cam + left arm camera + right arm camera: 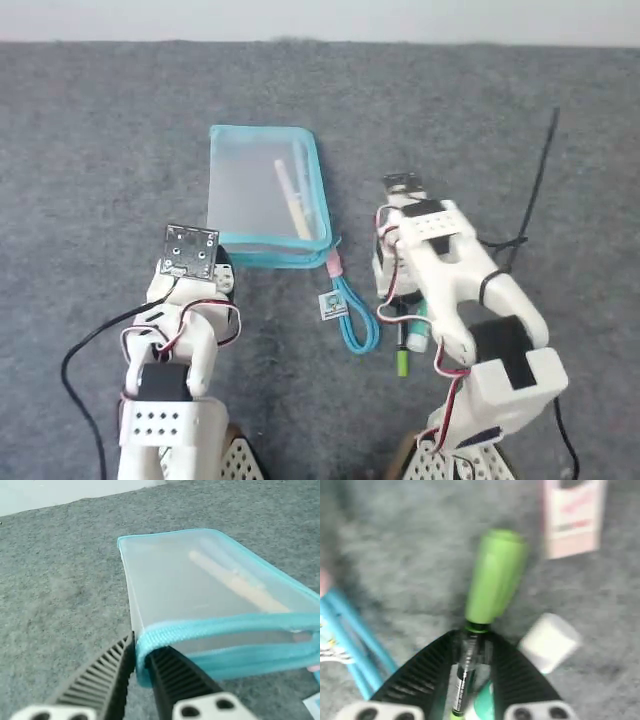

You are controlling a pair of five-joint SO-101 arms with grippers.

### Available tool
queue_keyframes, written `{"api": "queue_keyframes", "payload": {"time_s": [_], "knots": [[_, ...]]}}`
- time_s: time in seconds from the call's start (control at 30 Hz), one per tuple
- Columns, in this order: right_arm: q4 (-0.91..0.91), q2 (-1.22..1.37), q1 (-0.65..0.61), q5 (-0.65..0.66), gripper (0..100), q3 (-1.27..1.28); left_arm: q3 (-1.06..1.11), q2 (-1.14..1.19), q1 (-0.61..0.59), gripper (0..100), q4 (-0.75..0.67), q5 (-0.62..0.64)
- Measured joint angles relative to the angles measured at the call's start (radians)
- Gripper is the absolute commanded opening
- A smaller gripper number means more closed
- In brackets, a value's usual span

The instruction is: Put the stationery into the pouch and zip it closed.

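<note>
The translucent pouch [262, 190] with a teal zipper edge lies flat, a pencil [294, 203] inside it. My left gripper [141, 649] is shut on the pouch's [200, 590] teal edge at its near corner; in the high view the left gripper [228, 268] sits at the pouch's near left corner. My right gripper [472, 639] is shut on the barrel of a green-capped marker [495, 580]. From above, the right gripper [398, 305] is to the right of the pouch, with the marker [403, 358] sticking out toward the arm's base.
A teal strap loop [355, 322] with a small tag [333, 305] trails from the pouch's zipper end. A green tube with a white cap [550, 641] and a pink-and-white item [572, 517] lie on the grey mat [120, 130] near the marker.
</note>
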Motion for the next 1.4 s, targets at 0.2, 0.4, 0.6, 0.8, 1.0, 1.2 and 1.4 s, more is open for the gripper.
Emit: {"api": "queue_keyframes", "payload": {"time_s": [0.2,0.4,0.6,0.8,1.0,1.2,1.4], "knots": [[0.043,0.018,0.009,0.015,0.8,-0.074,0.0,0.0,0.0,1,0.0,0.0],[0.12,-0.169,0.018,0.094,0.8,-0.078,0.0,0.0,0.0,1,0.0,0.0],[0.114,-0.512,0.137,0.235,0.6,0.002,0.0,0.0,0.0,1,0.0,0.0],[0.104,-0.623,0.281,0.374,0.7,0.017,0.0,0.0,0.0,1,0.0,0.0],[-0.008,-0.404,0.348,0.454,0.9,-0.028,0.0,0.0,0.0,1,0.0,0.0],[-0.071,-0.103,0.373,0.491,16.2,-0.167,0.0,0.0,0.0,1,0.0,0.0],[-0.075,-0.046,0.368,0.488,18.1,-0.23,0.0,0.0,0.0,1,0.0,-0.011]]}}
